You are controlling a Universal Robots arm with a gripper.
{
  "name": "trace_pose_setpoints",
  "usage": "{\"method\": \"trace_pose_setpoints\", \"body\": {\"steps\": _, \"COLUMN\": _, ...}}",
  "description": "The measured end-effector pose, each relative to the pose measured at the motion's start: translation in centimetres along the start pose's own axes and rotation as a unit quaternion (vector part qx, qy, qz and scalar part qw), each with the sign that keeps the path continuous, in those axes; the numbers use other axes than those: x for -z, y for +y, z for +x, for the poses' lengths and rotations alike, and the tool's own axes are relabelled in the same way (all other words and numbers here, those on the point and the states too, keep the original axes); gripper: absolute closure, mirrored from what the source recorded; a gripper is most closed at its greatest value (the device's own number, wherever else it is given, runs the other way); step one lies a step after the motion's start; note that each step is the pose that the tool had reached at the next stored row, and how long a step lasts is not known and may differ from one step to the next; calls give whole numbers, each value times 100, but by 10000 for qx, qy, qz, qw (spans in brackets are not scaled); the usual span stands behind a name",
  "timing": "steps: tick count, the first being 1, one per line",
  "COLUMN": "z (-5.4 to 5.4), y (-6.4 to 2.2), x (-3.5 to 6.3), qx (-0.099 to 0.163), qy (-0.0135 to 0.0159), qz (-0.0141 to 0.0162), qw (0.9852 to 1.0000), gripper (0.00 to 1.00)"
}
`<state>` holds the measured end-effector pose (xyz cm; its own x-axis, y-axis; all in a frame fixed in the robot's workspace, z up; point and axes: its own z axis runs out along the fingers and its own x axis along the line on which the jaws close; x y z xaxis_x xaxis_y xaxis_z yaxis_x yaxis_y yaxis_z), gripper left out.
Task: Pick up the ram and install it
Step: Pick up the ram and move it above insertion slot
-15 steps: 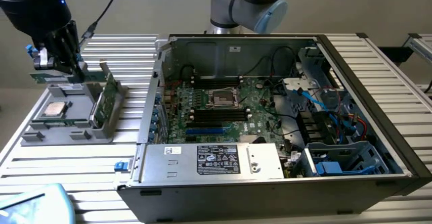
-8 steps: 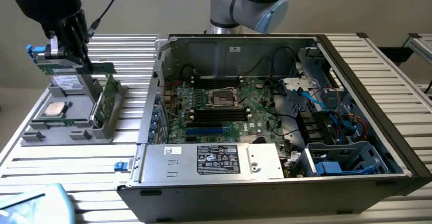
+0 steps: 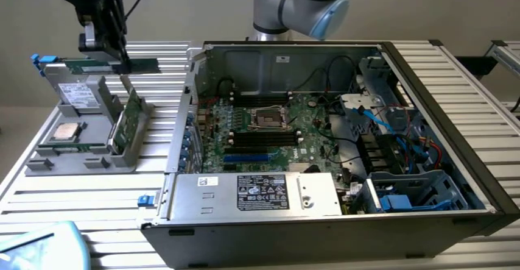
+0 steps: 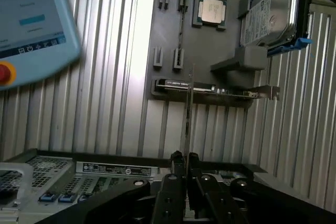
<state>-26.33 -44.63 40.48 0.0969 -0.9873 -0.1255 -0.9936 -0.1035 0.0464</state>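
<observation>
The ram (image 3: 140, 67) is a slim green stick held level in the air above the grey holder tray (image 3: 49, 160), at the exterior view's left. My gripper (image 3: 120, 61) is shut on it from above, near the stick's middle. In the wrist view the ram (image 4: 188, 114) appears edge-on as a thin line running out from between the black fingers (image 4: 176, 162) of my gripper (image 4: 185, 157). The open computer case (image 3: 325, 221) lies to the exterior view's right of the tray, with black memory slots (image 3: 260, 139) on its motherboard around the processor socket (image 3: 267, 117).
The tray (image 4: 210, 51) carries a silver processor chip (image 4: 211, 10), a hard drive (image 4: 268, 14) and an upright green card (image 3: 126, 120). A teach pendant (image 3: 41, 245) lies at the table's near corner. Cables and a drive cage (image 3: 414, 191) fill the case's right side.
</observation>
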Motion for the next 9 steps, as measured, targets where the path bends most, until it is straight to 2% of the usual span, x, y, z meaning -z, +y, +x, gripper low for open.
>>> {"method": "trace_pose_setpoints", "body": {"steps": 5, "z": 13, "y": -222, "x": 90, "qx": 6, "qy": -98, "qz": 8, "qw": 10000, "gripper": 86}}
{"method": "trace_pose_setpoints", "body": {"steps": 9, "z": 26, "y": -402, "x": 139, "qx": 9, "qy": -152, "qz": 14, "qw": 9999, "gripper": 86}}
